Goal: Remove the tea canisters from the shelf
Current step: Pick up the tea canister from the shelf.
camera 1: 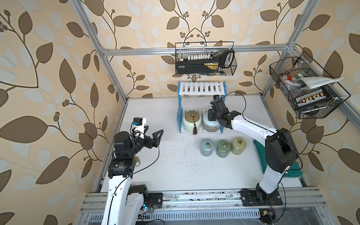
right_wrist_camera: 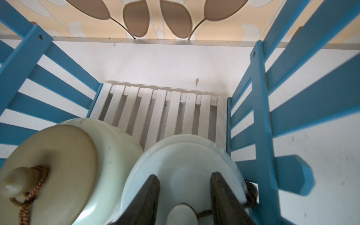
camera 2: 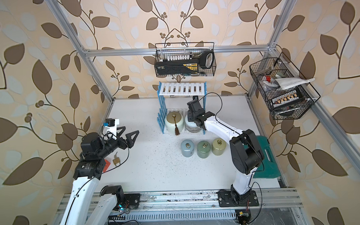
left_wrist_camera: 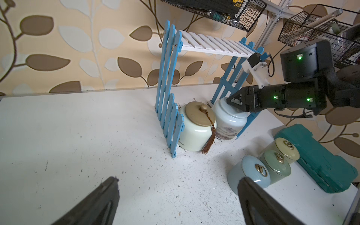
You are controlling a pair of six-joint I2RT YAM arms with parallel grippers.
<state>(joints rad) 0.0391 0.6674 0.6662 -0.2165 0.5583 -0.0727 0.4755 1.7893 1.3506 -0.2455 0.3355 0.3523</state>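
You are well past halfway, judging by where the jars are standing. Three slim tea canisters are sitting in a row on the white table in front of the shelf. They are the light blue canister, the dark green canister beside it, and the yellow-green canister at the end nearest the right arm. In both top views nothing is standing on the shelf's top board.

Two squat jars are remaining on the lower tier, side by side between the blue picket sides. The cream jar is sitting with its brown tassel hanging down the front. The white-blue jar is standing just beside it, on the right arm's side.

You are working on that white-blue jar now. The right gripper is reaching in above its lid. The right wrist view is showing its dark fingers standing either side of the lid's knob, with a sliver of gap at each side. So the claw is looking partly spread and not yet clenched, and nothing is being lifted.

The left gripper is hovering over bare table, well apart from the shelf, released wide and carrying nothing.

What is remaining for you is clamping this jar, bringing it out, and then fetching the cream one. Pulling on the knob alone may be risking lifting only the lid.
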